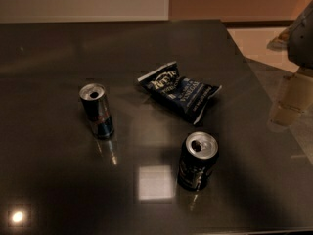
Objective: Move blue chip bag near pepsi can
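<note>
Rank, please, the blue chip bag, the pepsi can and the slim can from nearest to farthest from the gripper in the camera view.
The gripper sits at the upper right edge.
1. blue chip bag, centre, toward the back.
2. pepsi can, front, right of centre.
3. slim can, left side.

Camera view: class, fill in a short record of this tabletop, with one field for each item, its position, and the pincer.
surface: dark glossy table
bag: blue chip bag, lying flat near the middle
target: pepsi can, upright, in front of the bag, not touching it
other: slim can, upright, left of the bag, standing apart
pincer: pincer, grey shape at the right edge of the view, away from all three items
task status: bag not yet held
</note>
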